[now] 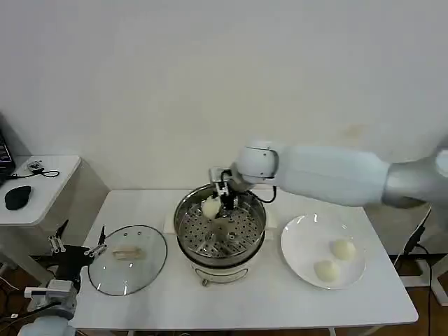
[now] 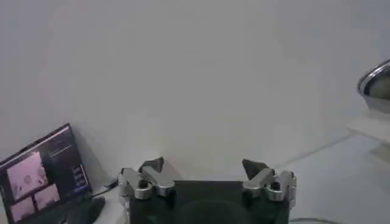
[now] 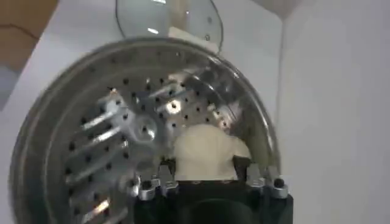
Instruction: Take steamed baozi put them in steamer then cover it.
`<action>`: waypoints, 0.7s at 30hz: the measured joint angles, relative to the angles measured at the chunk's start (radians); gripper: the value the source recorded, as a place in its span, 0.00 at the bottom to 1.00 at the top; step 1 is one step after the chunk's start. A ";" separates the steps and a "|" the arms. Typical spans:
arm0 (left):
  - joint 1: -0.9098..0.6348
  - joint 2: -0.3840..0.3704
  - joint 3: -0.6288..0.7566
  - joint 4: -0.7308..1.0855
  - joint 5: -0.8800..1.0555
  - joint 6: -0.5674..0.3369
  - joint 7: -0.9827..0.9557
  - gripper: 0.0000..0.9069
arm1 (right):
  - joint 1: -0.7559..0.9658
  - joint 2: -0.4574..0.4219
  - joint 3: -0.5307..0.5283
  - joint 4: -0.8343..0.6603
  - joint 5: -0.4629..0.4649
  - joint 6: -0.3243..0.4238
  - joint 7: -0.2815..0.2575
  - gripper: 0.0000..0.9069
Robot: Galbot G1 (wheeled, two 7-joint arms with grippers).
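While I scan from the left edge of the head frame, my left gripper (image 1: 78, 241) sits parked at lower left, fingers spread apart with nothing between them, just beside the lid (image 1: 128, 258) lying flat on the table (image 1: 245, 304).

At centre, my right gripper (image 1: 222, 198) is over the back of the steamer (image 1: 220, 232), clamped on a bun (image 1: 211, 207) above the perforated tray. I judge the risks so: the bun sits close to the back wall, so a release here could leave it leaning on the rim and fouling the lid; soft dough may also cling to a finger.

At right, two buns (image 1: 334, 260) wait on the plate (image 1: 301, 238).

No readable writing anywhere.
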 measured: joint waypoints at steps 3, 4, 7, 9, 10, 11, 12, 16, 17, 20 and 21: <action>0.001 -0.001 -0.002 0.000 -0.002 -0.001 0.000 1.00 | -0.012 0.031 -0.003 -0.021 0.016 -0.016 0.007 0.71; 0.001 -0.001 -0.003 0.000 -0.002 -0.001 0.000 1.00 | -0.016 0.041 -0.003 -0.028 0.021 -0.021 0.009 0.71; 0.000 -0.002 -0.004 0.000 -0.002 -0.001 0.000 1.00 | -0.026 0.065 -0.003 -0.047 0.028 -0.028 0.015 0.71; -0.001 -0.002 -0.005 0.000 -0.002 -0.001 0.000 1.00 | -0.034 0.079 -0.003 -0.059 0.032 -0.031 0.017 0.71; -0.001 -0.002 -0.005 0.000 -0.002 -0.002 -0.001 1.00 | -0.038 0.086 -0.002 -0.065 0.034 -0.033 0.018 0.71; -0.001 -0.002 -0.006 -0.001 -0.002 -0.002 0.000 1.00 | -0.041 0.092 -0.002 -0.070 0.035 -0.035 0.018 0.71; 0.000 -0.002 -0.006 -0.002 -0.002 -0.002 -0.001 1.00 | -0.043 0.097 -0.002 -0.075 0.035 -0.036 0.018 0.71; 0.004 -0.002 -0.009 -0.006 -0.004 -0.002 -0.001 1.00 | -0.048 0.113 -0.003 -0.091 0.035 -0.042 0.018 0.94; 0.005 -0.002 -0.009 -0.006 -0.004 -0.002 -0.001 1.00 | -0.050 0.115 -0.003 -0.094 0.035 -0.043 0.017 1.00; 0.005 -0.004 -0.009 -0.007 -0.004 -0.002 -0.001 1.00 | -0.054 0.119 -0.005 -0.099 0.031 -0.045 0.015 1.00; 0.005 -0.005 -0.009 -0.008 -0.004 -0.002 -0.001 1.00 | -0.055 0.119 -0.006 -0.099 0.029 -0.045 0.014 1.00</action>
